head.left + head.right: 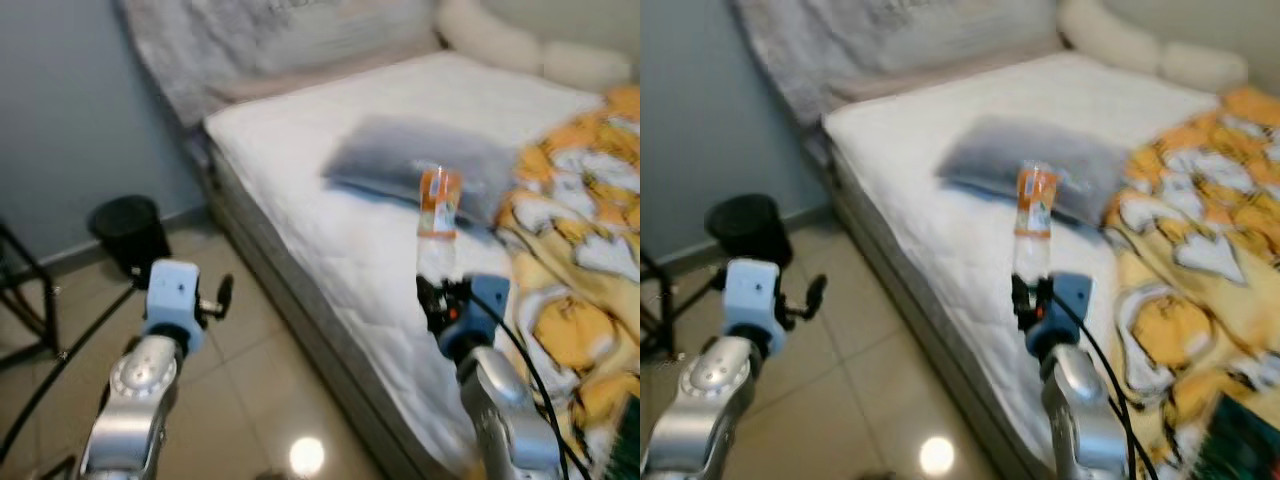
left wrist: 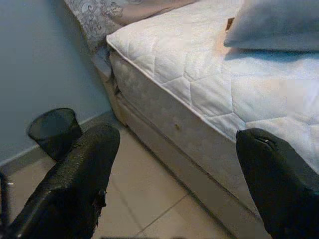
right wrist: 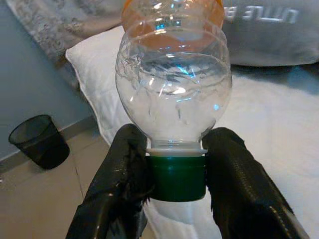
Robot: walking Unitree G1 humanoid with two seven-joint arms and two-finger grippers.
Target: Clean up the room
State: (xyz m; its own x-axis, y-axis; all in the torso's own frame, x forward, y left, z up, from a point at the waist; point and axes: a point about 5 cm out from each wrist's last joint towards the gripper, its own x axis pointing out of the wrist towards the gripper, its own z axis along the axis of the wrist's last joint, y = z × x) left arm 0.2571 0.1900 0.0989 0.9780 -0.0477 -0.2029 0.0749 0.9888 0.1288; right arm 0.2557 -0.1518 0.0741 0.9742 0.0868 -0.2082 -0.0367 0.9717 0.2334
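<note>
Right wrist view: right gripper (image 3: 175,181) pinches the bottle (image 3: 173,84) by its green cap (image 3: 176,175) — carry level to the bin (image 3: 36,141); left gripper (image 2: 174,174) spread.

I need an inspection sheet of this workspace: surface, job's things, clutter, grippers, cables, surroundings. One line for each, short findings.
Surface: white quilted mattress, bare on its near side; beige tiled floor beside it.
Job's things: clear plastic bottle with orange label and green cap, held upside down; black mesh bin on the floor by the wall.
Clutter: grey pillow and yellow patterned blanket on the mattress.
Grippers: right gripper shut on the cap; left gripper open over the floor.
Cables: black cable along the right arm.
Surroundings: grey-blue wall, patterned headboard cover.
</note>
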